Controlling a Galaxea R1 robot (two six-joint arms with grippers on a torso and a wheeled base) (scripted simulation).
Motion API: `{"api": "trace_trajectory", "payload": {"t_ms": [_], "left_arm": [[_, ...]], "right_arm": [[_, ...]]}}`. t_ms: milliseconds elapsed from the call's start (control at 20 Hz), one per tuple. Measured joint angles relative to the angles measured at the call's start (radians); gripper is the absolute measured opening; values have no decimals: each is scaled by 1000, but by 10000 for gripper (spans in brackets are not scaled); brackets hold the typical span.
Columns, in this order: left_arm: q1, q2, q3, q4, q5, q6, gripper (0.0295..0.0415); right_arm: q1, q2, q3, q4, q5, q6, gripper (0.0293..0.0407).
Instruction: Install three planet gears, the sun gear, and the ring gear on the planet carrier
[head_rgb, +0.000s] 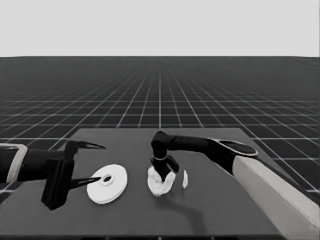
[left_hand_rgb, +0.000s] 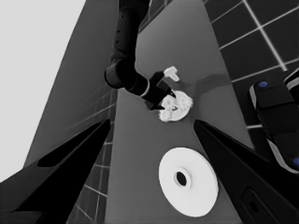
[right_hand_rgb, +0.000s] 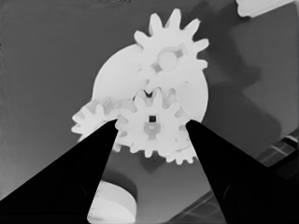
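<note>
Mid-table — right pincer (right_hand_rgb: 152, 128) grips a gear (right_hand_rgb: 150, 125).

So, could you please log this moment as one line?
right gripper: gear between fingers, over smaller round part | left gripper: parked | larger round part: untouched

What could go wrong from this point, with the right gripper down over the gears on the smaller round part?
1. The right gripper has a gear between its fingers, tight against the gears already on the smaller round part; teeth may clash rather than mesh, leaving it tilted.
2. Pulling away could drag that gear or shift its neighbours.
3. The larger round part lies under the parked left gripper, so reaching for it may be awkward.
</note>
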Motion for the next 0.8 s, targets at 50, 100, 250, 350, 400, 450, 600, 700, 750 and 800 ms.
{"api": "trace_trajectory", "payload": {"t_ms": [50,100,250,350,400,450,600,700,750,800], "left_arm": [[0,0,0,0,0,0,385],[0,0,0,0,0,0,385],[0,0,0,0,0,0,385],[0,0,0,0,0,0,385],[0,0,0,0,0,0,385],[0,0,0,0,0,0,385],[0,0,0,0,0,0,385],[0,0,0,0,0,0,385],[0,0,0,0,0,0,385],[0,0,0,0,0,0,385]], "right_arm": [[0,0,0,0,0,6,339],[0,0,0,0,0,10,369],[0,0,0,0,0,14,384],[0,0,0,0,0,15,385],[0,0,0,0,0,15,385],[0,0,0,0,0,15,385],[87,-12,57,70,-37,-625,391],[121,-15,69,98,-40,-860,386],[128,-16,71,105,-40,-912,385],[132,-16,72,109,-40,-943,385]]}}
